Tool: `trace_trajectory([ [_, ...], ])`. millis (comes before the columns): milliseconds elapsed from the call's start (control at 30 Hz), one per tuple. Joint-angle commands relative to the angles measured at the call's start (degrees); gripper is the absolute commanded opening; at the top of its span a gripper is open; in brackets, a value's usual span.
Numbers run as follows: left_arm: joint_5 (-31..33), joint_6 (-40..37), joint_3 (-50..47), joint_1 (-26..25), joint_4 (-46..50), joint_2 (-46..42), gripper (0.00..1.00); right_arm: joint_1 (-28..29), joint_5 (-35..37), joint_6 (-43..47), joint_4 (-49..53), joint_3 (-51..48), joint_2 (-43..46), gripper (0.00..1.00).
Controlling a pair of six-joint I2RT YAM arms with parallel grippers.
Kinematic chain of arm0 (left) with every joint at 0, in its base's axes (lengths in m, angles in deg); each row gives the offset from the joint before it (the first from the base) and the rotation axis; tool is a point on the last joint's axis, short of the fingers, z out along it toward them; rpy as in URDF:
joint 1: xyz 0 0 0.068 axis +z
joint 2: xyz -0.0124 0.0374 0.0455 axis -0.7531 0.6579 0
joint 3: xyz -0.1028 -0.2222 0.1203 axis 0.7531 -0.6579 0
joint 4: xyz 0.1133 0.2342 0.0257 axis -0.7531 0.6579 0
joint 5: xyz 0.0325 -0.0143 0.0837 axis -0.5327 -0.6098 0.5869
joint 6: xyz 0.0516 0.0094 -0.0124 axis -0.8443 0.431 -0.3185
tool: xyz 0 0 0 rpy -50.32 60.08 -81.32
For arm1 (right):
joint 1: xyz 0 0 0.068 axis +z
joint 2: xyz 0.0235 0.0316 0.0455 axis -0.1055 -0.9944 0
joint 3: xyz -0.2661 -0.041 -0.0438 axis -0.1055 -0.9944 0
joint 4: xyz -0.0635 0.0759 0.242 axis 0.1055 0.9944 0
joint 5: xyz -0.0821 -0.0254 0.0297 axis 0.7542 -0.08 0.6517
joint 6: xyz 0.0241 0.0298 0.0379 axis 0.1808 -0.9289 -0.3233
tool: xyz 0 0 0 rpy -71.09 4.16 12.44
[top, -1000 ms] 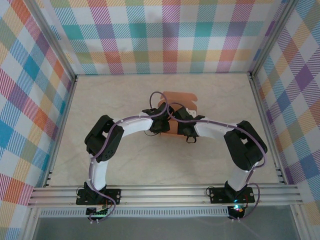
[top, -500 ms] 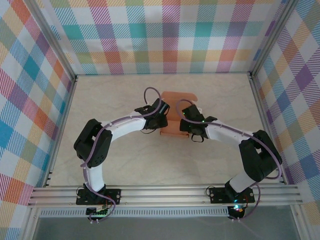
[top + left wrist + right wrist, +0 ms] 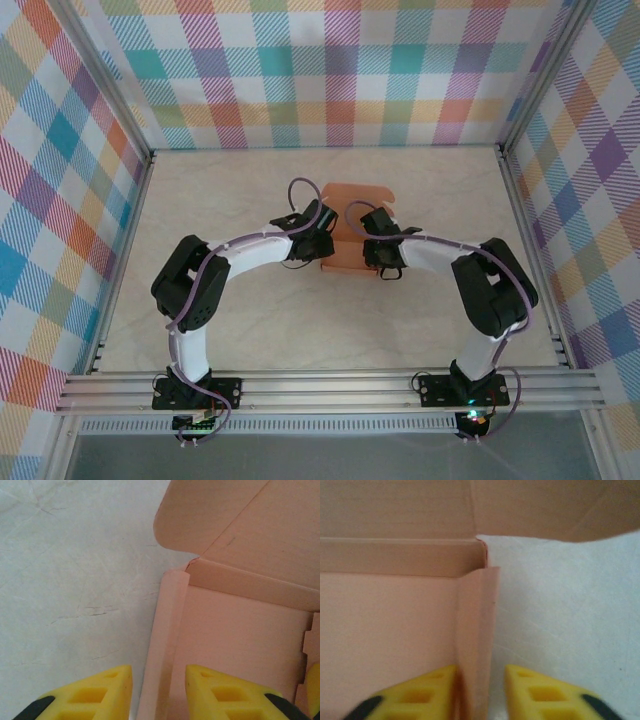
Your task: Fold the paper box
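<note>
Toward the middle of the table (image 3: pixel 330 320), the left gripper (image 3: pixel 157 669) and right gripper (image 3: pixel 481 669) stand parted astride the left and right walls of the salmon paper box (image 3: pixel 347 248), neither clamped. Its lid flap (image 3: pixel 360 193) lies open toward the far edge.

Paper box (image 3: pixel 358 196) at table (image 3: pixel 250 320) centre; left claw (image 3: pixel 158 674) straddles left wall (image 3: pixel 162 640), right claw (image 3: pixel 480 674) right wall (image 3: pixel 476 620)

No legible text, label or number anywhere.
</note>
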Motion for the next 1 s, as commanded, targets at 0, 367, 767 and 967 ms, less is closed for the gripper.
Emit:
trace_trajectory([
  [0, -1.26, 0.93, -0.83, 0.28, -1.75, 0.38, 0.32, 0.17, 0.87, 1.23, 1.80, 2.14, -1.63, 0.16],
  [367, -0.58, 0.67, -2.61, 0.29, -2.46, -1.10, 0.31, 0.83, 9.64, 3.29, 10.38, 4.45, -6.98, 0.00],
  [767, 0.16, 0.42, -3.99, 0.46, -4.20, -2.19, 0.31, 2.95, 17.96, 2.24, 16.86, 8.86, -8.59, 0.17],
  [967, 0.71, 0.25, -6.23, 0.46, -6.43, -4.71, 0.31, 2.64, 13.87, 3.40, 13.49, 8.19, -1.30, 0.50],
])
